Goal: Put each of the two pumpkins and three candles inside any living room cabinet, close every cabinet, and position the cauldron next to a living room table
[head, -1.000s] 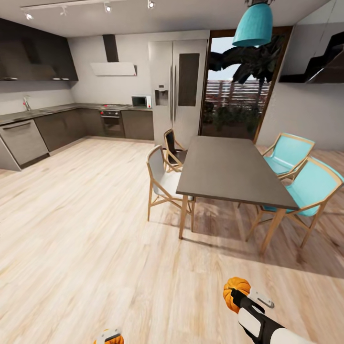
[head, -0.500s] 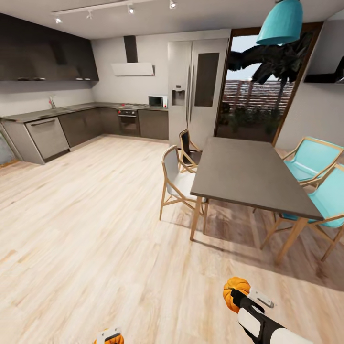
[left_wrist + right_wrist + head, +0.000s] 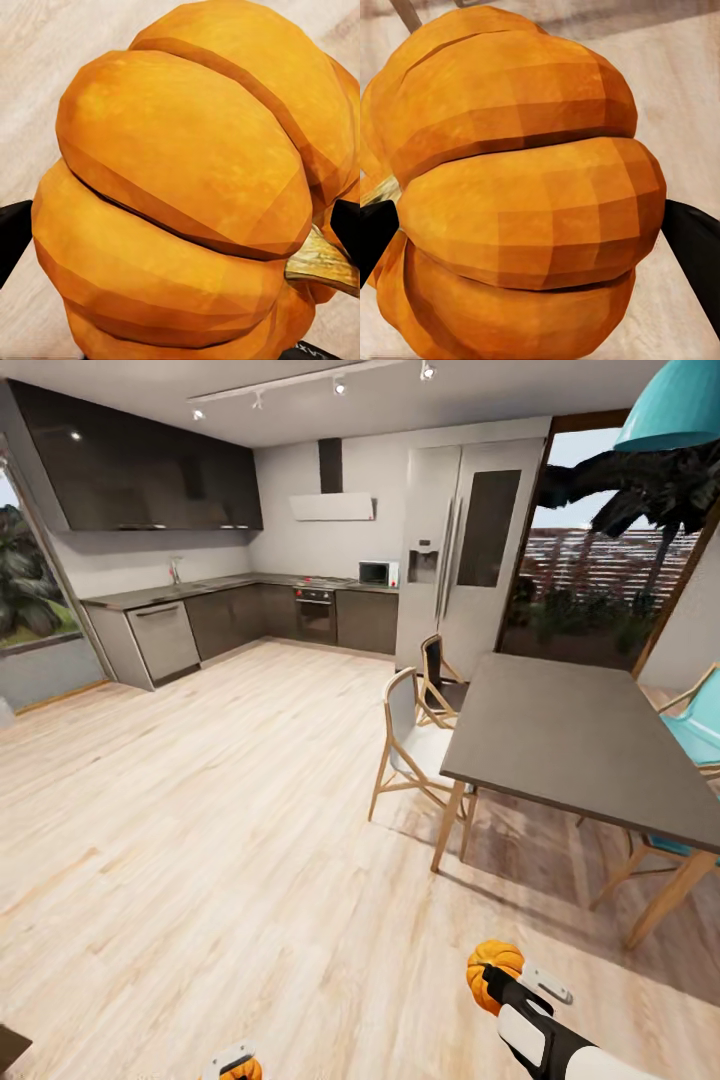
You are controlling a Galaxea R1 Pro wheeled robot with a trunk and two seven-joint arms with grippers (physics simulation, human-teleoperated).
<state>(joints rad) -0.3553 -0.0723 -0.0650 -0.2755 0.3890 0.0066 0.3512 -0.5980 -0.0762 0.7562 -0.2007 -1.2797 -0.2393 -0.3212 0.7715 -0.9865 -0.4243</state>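
Head view: right gripper [image 3: 497, 982] clamps one pumpkin [image 3: 493, 967]; left gripper [image 3: 236, 1066] clamps the other pumpkin [image 3: 240, 1069]. Neither arm is nearer: kitchen cabinets and dining table [image 3: 580, 748] visible ahead.

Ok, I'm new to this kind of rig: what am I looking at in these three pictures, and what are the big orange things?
It is a simulated wheeled robot with two arms. The wide picture comes from its head camera, looking over a kitchen and dining room with a wood floor, a dark dining table and chairs. At the bottom, the right gripper holds a pumpkin; the left gripper holds another pumpkin. The two close-ups come from cameras on each wrist: each shows a pumpkin clamped between dark fingertips. The dining table top is bare.
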